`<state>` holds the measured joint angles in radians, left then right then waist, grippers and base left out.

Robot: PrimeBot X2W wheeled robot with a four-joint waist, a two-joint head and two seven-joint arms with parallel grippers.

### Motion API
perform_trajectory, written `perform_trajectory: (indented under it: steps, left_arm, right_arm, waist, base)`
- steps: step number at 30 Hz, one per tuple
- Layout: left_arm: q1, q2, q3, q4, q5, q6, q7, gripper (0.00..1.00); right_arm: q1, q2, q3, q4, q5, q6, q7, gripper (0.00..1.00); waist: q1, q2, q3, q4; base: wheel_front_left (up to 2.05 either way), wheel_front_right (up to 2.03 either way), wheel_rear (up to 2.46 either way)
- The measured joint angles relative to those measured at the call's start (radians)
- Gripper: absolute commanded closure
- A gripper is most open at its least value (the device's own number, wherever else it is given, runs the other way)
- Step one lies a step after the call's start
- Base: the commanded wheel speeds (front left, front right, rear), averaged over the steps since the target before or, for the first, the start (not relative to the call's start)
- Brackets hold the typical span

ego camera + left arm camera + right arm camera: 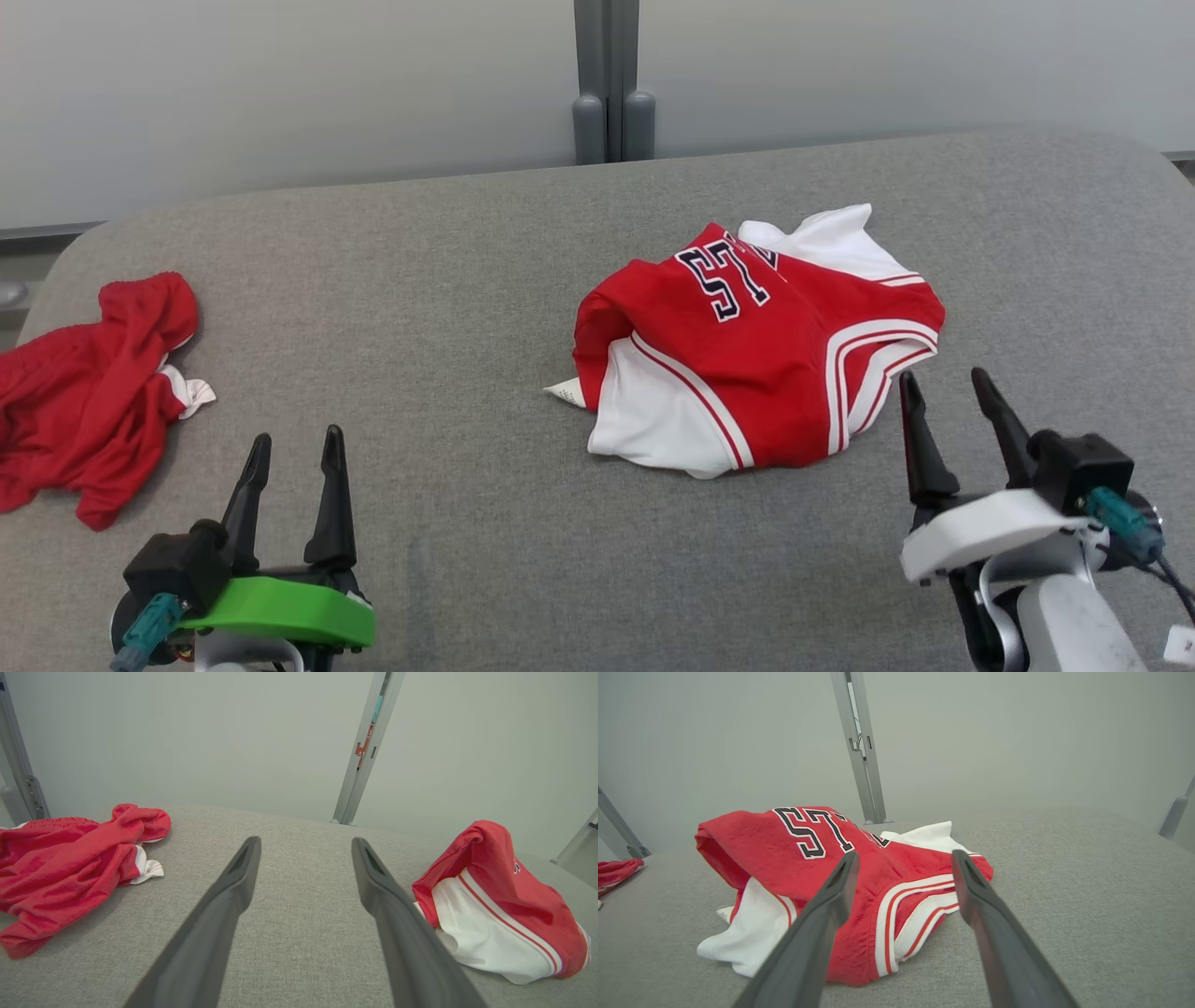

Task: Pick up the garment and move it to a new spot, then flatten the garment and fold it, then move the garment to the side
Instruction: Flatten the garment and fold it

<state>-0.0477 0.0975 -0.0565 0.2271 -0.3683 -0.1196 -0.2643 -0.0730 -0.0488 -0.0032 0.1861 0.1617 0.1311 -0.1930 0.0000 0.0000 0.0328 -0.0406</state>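
A crumpled red and white jersey (756,345) with dark numerals lies right of centre on the grey table (467,308). The same jersey (822,868) sits close ahead in the right wrist view and at the right edge (500,896) of the left wrist view. My right gripper (943,383) stands open just off its near right corner, nothing between the fingers. At the lower left my left gripper (294,443) is open too, well apart from the jersey, over bare fabric. The open left fingers (243,877) and right fingers (840,882) hold nothing.
A second bunched red garment (89,387) lies at the table's far left edge, also seen as a red heap (70,858) in the left wrist view. A grey post (611,84) rises behind the table against a pale wall. The table's corners are rounded.
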Motion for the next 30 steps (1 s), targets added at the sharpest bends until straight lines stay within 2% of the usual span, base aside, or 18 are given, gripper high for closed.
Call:
perform_trajectory:
  steps: [7, 11, 15, 20, 25, 30]
  left_arm:
    - [-0.041, -0.003, -0.006, -0.018, 0.008, -0.004, 0.0, 0.0]
    - [-0.072, -0.004, -0.016, -0.034, 0.008, -0.005, 0.0, 0.0]
    - [-0.104, -0.006, -0.032, -0.046, 0.008, -0.008, 0.0, 0.0]
    - [-0.133, -0.006, -0.042, -0.05, 0.008, -0.008, 0.0, 0.0]
    - [-0.158, -0.006, -0.055, -0.053, 0.0, -0.009, 0.0, 0.0]
    - [-0.159, -0.006, -0.07, -0.048, -0.005, -0.009, 0.0, 0.0]
  right_arm:
    - [-0.208, -0.002, -0.138, 0.114, 0.01, 0.0, 0.208, 0.0]
    - [-0.337, 0.0, -0.198, 0.262, 0.001, 0.0, 0.337, 0.0]
    - [-0.444, -0.001, -0.257, 0.413, 0.025, 0.0, 0.411, 0.0]
    - [-0.531, -0.001, -0.288, 0.541, 0.006, 0.0, 0.419, 0.0]
    - [-0.588, -0.001, -0.373, 0.672, -0.016, 0.0, 0.411, 0.0]
    - [-0.641, -0.01, -0.411, 0.752, -0.061, -0.001, 0.4, 0.0]
  waist:
    - [0.0, 0.0, 0.045, 0.0]
    - [0.0, 0.0, 0.083, 0.004]
    - [0.0, 0.0, 0.126, 0.015]
    - [0.0001, 0.0, 0.177, 0.031]
    - [0.0001, 0.0, 0.217, 0.058]
    - [0.0001, 0.0, 0.229, 0.09]
  base:
    - [0.0, 0.0, 0.0]
    - [0.0, 0.0, 0.0]
    - [0.0, 0.0, 0.0]
    - [0.0, 0.0, 0.0]
    - [0.0, 0.0, 0.0]
    - [0.0, 0.0, 0.0]
